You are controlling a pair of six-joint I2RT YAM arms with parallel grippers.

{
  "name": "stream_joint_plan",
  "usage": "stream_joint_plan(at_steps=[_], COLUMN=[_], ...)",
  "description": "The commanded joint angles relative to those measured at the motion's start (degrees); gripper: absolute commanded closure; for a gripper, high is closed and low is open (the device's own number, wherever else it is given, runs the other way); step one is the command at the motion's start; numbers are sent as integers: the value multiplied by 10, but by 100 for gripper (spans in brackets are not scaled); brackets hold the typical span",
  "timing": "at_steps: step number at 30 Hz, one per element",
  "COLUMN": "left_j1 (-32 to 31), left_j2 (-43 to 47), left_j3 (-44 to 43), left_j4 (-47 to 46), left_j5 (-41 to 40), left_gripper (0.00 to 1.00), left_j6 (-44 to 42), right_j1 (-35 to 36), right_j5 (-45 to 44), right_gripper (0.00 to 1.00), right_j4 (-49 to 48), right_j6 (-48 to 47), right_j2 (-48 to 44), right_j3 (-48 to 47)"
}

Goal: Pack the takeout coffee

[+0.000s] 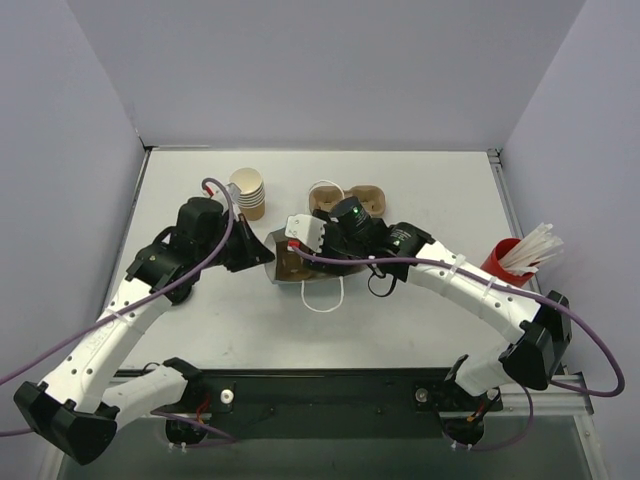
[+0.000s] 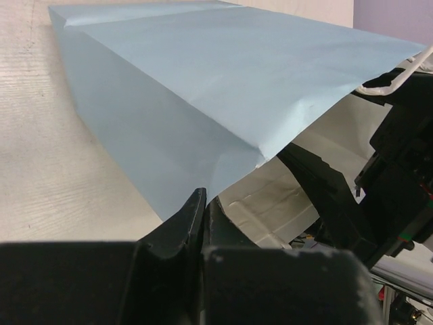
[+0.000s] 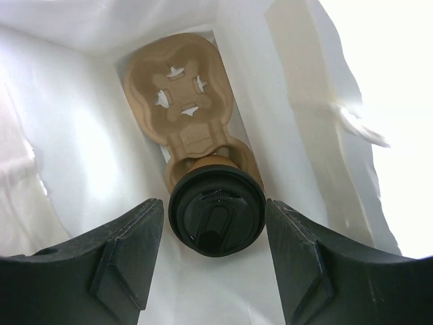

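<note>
Seating a black-lidded tan cup (image 3: 216,213), the tray (image 3: 179,88) lies in the bag (image 3: 81,135)

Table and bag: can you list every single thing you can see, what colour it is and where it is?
Paper bag: one, light blue outside, white inside, mid-table.
Pulp tray: one, brown, inside the bag; far hollow empty.
Tray-like shape: one, tan, behind the bag; whether it's another tray, can't tell.
Lidded cup: one, tan, black lid, in the tray's near hollow.
Lidless cups: one stack, tan, left of the bag, farther back.
Straw cup: one, red, white straws, table's right edge.
Table: one, white.
Left fingers: black, pinching the bag's rim.
Right fingers: black, spread either side of the cup's lid.
</note>
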State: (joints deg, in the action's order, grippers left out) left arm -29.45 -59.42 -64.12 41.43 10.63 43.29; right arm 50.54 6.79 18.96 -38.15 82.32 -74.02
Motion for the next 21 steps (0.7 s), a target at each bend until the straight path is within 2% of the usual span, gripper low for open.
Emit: stream_joint_plan(at_steps=[1,2,5,16,21], left_j1=[14,16,22,47,52], left_j2=[-8,-10,-15,-44,-52], left_j3=[-27,-29,-44,-125,-178], left_j4=[-3,-4,-5,7,50], left_j5=[4,4,4,0,-48], left_gripper=[91,84,72,51,42], left_j6=[0,-2,-11,-57,-86], right_j1=[-7,-10,-11,-35,-36], right_j5=[10,9,-12,-14,-56], right_gripper=[39,39,40,41,41], right_j4=[23,25,25,35,37], right_j6=[16,18,24,69,127], right_j2=[-7,-6,-2,10,10], right_j3=[-36,-44,-61,-138,-195])
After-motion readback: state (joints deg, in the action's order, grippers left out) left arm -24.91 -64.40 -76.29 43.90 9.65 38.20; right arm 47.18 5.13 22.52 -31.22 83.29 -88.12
